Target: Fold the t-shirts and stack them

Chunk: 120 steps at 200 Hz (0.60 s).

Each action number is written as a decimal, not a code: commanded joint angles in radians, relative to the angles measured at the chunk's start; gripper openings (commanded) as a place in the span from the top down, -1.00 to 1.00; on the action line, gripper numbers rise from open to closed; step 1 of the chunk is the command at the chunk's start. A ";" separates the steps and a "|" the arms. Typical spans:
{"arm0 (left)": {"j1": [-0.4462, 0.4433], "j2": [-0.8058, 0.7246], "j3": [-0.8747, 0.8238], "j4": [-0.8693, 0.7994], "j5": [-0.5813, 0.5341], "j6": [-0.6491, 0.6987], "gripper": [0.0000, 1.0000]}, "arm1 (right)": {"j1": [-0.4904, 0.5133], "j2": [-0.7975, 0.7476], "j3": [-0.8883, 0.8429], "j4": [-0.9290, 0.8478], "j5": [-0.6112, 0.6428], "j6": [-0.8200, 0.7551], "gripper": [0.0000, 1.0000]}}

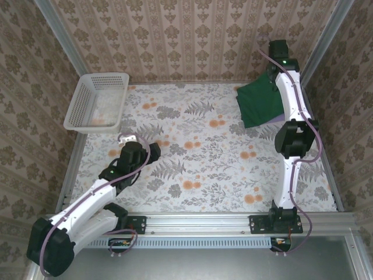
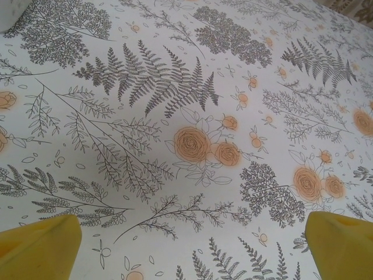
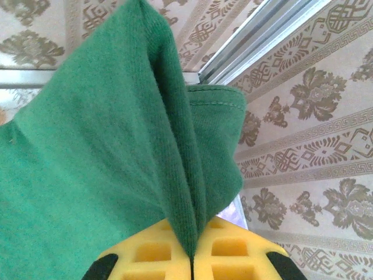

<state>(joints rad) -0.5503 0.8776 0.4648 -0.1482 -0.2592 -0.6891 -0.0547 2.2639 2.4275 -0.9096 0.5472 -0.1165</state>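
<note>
1. The table (image 1: 204, 151) gives me a wide flowered surface in the middle. I'd use that space for the folding rather than the cramped far-right corner.
2. The green t-shirt (image 1: 259, 102) lies smooth in that far-right corner, partly lifted. I'd bring it toward the centre slowly so it drapes flat instead of twisting.
3. The lilac t-shirt (image 1: 275, 119) shows as a thin edge under the green one's near side. I judge it could get dragged along, so I'd lift the green one clear before moving sideways.
4. The right gripper (image 3: 191, 248) is clamped shut on a doubled fold of the green cloth. The pinch looks narrow, so quick moves risk a slip.
5. The left gripper (image 2: 191, 248) hangs over bare table, well away from the shirts, with its jaws spread wide and holding nothing. I'd send it to take the opposite edge.
</note>
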 commanded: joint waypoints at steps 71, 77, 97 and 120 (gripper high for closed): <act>0.003 0.064 0.004 0.053 0.009 -0.017 -1.00 | -0.133 0.328 0.304 -0.046 0.172 0.063 -0.97; 0.004 0.067 0.005 0.053 0.008 -0.015 -1.00 | -0.134 0.340 0.330 -0.049 0.180 0.066 -0.99; 0.007 0.069 0.005 0.058 0.019 -0.010 -1.00 | -0.134 0.349 0.406 -0.100 0.152 0.129 -0.99; 0.009 0.069 0.014 0.047 0.022 0.002 -1.00 | -0.114 0.325 0.483 -0.177 0.148 0.190 -0.99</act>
<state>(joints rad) -0.5484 0.9474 0.4648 -0.1169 -0.2478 -0.6888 -0.2028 2.6331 2.7880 -0.9947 0.6559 -0.0154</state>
